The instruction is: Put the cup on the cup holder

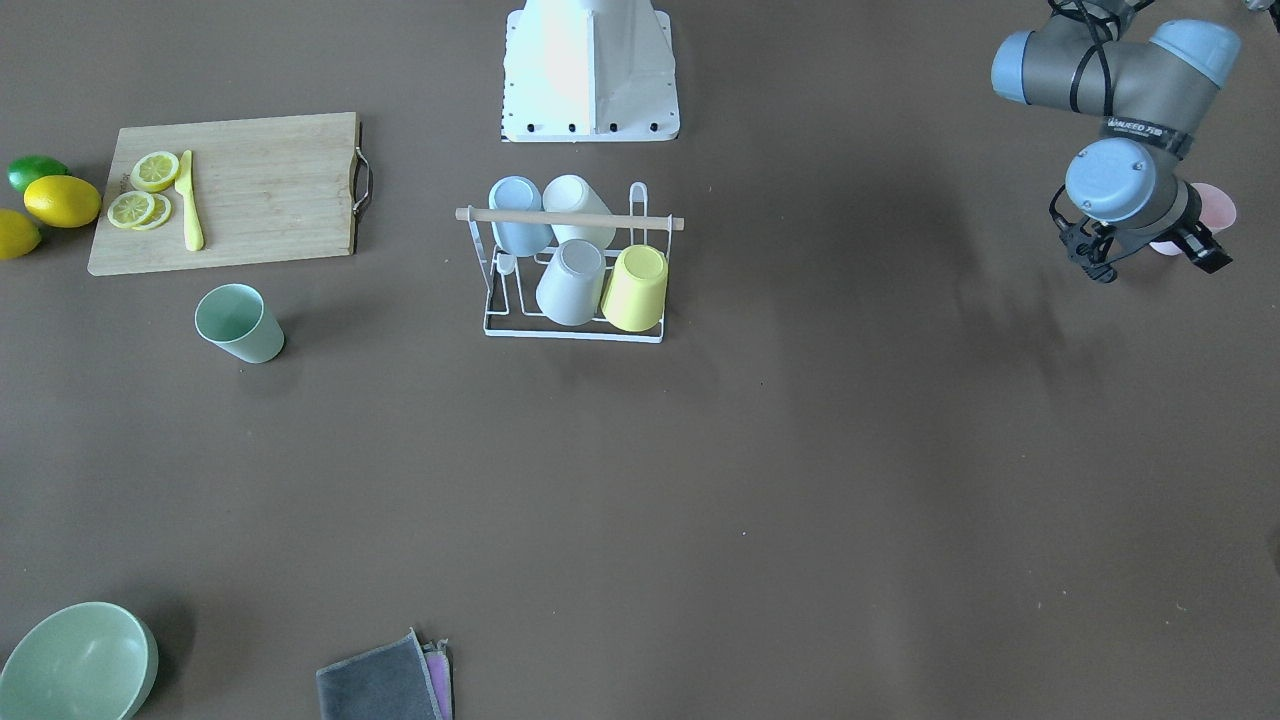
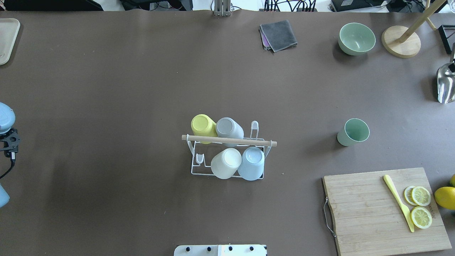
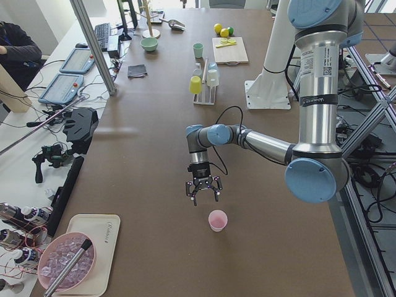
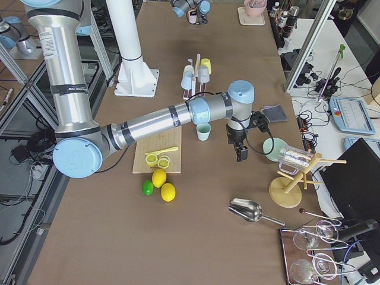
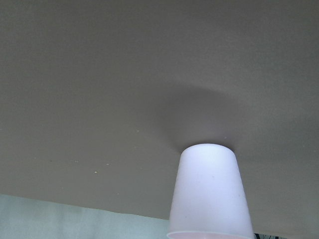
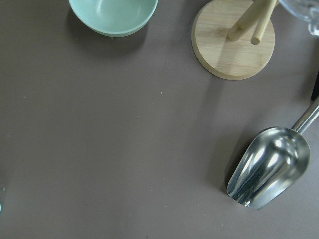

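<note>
The cup holder [image 1: 573, 332] is a white wire rack with a wooden rod, mid-table; it also shows in the overhead view [image 2: 229, 140]. It holds several upturned cups: yellow, grey, white and blue. A pink cup [image 1: 1216, 206] stands upright at the table's left end, and its side shows in the lower middle of the left wrist view [image 5: 209, 189]. My left gripper [image 1: 1153, 258] hangs open just beside it, above the table, and holds nothing [image 3: 203, 197]. A mint green cup [image 2: 352, 132] stands upright on the table. My right gripper [image 4: 240, 153] hovers near it; it holds nothing, but I cannot tell whether it is open or closed.
A cutting board [image 2: 384, 209] carries lemon slices and a yellow knife, with lemons and a lime [image 1: 40, 172] beside it. A green bowl [image 2: 356, 38], folded cloths [image 2: 278, 35], a wooden stand base [image 6: 233, 40] and a metal scoop [image 6: 269, 167] lie at the far right.
</note>
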{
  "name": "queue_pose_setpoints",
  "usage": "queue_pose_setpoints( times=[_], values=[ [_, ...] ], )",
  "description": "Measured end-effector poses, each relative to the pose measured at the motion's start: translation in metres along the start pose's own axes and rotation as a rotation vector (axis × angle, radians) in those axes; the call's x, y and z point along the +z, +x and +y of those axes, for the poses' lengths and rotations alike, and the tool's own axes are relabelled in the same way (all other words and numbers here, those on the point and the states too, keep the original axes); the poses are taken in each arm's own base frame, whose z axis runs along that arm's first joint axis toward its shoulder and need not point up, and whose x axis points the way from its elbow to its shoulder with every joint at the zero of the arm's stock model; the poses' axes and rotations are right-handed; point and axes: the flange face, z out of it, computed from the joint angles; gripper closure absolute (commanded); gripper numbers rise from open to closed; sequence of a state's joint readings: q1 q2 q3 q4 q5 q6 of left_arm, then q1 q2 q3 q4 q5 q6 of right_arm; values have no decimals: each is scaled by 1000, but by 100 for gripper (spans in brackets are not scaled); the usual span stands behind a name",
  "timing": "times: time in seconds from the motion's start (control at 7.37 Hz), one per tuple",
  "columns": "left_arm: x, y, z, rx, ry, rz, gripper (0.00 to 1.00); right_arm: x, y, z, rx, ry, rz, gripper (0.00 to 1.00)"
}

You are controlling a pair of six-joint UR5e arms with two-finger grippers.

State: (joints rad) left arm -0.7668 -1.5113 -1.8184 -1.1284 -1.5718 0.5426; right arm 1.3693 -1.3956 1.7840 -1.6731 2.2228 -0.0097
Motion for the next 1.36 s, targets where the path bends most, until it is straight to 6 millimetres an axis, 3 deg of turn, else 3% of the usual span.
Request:
queue_pose_setpoints(
  times=[0.54, 0.95, 1.36],
  values=[
    [5, 8, -9, 22, -19, -3, 2, 2, -65, -45, -99, -26, 39, 0],
    [25, 12, -16, 27, -51, 10, 2, 9, -154, -82, -151, -160, 35, 0],
    [54, 22, -11, 28, -60, 10, 2, 27, -224, -95, -204, -269, 27, 0]
  ],
)
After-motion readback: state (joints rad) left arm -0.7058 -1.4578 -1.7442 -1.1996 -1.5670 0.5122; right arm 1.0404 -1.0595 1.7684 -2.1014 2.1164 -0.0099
